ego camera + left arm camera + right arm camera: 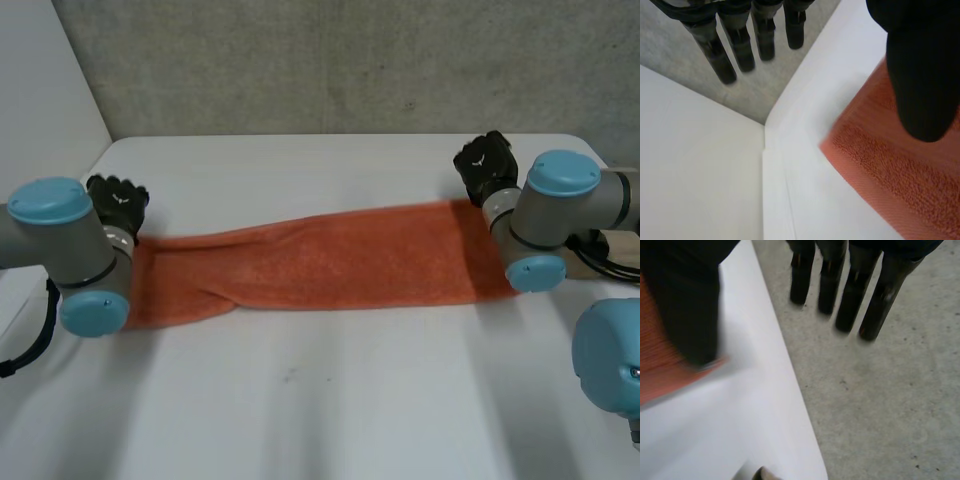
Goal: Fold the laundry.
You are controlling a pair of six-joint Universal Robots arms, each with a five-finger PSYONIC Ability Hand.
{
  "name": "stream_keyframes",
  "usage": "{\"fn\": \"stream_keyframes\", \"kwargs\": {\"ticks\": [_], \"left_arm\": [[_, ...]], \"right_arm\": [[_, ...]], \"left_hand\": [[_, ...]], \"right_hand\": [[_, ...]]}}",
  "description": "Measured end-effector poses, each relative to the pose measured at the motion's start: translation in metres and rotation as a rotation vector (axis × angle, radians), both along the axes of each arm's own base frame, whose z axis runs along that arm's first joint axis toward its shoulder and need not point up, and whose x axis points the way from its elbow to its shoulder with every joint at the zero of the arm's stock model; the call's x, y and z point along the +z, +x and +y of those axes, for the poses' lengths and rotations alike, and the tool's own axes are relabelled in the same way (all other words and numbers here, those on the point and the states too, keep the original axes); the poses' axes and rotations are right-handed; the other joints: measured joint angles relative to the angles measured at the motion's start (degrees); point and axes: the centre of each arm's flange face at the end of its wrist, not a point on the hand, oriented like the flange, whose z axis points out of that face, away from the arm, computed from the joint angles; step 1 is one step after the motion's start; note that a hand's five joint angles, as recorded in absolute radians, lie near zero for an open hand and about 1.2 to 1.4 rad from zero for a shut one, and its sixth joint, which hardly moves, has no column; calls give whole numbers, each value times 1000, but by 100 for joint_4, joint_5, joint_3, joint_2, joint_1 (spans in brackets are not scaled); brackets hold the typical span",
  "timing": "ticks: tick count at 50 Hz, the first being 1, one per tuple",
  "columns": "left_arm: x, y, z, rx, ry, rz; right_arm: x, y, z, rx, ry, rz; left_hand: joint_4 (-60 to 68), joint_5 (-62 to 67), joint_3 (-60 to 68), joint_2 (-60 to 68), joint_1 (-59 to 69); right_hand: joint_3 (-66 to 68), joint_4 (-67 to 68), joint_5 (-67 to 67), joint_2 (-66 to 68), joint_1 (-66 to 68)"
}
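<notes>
An orange towel [330, 260] lies stretched into a long band across the white table [330, 400], bunched and narrower toward its left end. My left hand [118, 205] is at the towel's far left corner. In the left wrist view its fingers [740, 45] reach straight out past the table's corner, and its thumb [922, 75] hangs over the towel's corner [890, 170]. My right hand [487, 165] is at the far right corner. There its fingers [855, 295] are straight beyond the table edge, and the thumb [685, 305] is over the towel's end [655, 360].
A grey concrete floor lies behind the table's far edge, and a pale panel [40, 90] stands at the left. Past the table's right edge [770, 405] lies grey floor [880, 405]. A beige object [615, 250] sits beside my right arm.
</notes>
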Motion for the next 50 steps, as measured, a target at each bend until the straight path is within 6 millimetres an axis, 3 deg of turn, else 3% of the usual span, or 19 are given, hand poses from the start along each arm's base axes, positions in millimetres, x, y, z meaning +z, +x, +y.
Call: {"fn": "stream_keyframes", "kwargs": {"ticks": [3,6,7,8,11,15,18,21,22,23,29,30,40,50], "left_arm": [[13,-4,5,-6,-28,8],[33,-5,12,-8,-62,20],[41,-5,15,-8,-75,25],[41,-5,15,-8,-75,25],[67,-1,30,-10,-113,41],[79,2,47,-28,-115,45],[78,3,65,-71,-85,42],[63,4,87,-142,-8,34],[63,4,87,-142,-8,34],[52,6,97,-167,47,31],[30,15,109,-175,159,32],[19,20,110,-163,207,33],[-4,34,102,-114,280,37],[-11,34,99,-112,288,37]], "right_arm": [[18,-1,0,-2,-15,-46],[42,-4,2,-3,-19,-108],[59,-6,6,-1,-19,-157],[59,-6,6,-1,-19,-157],[107,-15,24,10,-1,-285],[134,-30,44,11,55,-340],[140,-45,58,2,123,-348],[127,-65,82,-14,298,-329],[127,-65,82,-14,298,-329],[112,-72,95,-18,406,-316],[90,-79,108,-18,528,-306],[68,-83,116,-7,610,-309],[18,-83,108,32,642,-323],[-2,-84,100,20,631,-307]], "left_hand": [[-798,-643,-828,-728,-320],[-799,-643,-829,-746,-320],[-799,-642,-829,-746,-320],[-799,-642,-829,-746,-320],[-799,-643,-829,-746,-320],[-799,-643,-829,-746,-320],[-799,-643,-829,-746,-320],[-783,-640,-818,-729,-287],[-783,-640,-818,-729,-287],[-603,-510,-653,-524,-66],[141,186,57,182,759],[563,618,482,612,1136],[1321,1355,1241,1362,1909],[2268,2266,2226,2349,2891]], "right_hand": [[-1450,-1460,-1388,-1358,-787],[-1621,-1578,-1466,-1502,-822],[-1621,-1578,-1466,-1502,-822],[-1621,-1578,-1466,-1502,-822],[-1621,-1578,-1466,-1502,-822],[-1621,-1578,-1466,-1502,-822],[-1621,-1578,-1466,-1502,-822],[-1621,-1578,-1466,-1502,-822],[-1621,-1578,-1466,-1502,-822],[-1605,-1569,-1463,-1487,-815],[-1432,-1469,-1349,-1353,-741],[-960,-1008,-962,-886,-369],[390,332,269,482,784],[1365,1263,1168,1461,1610]]}}
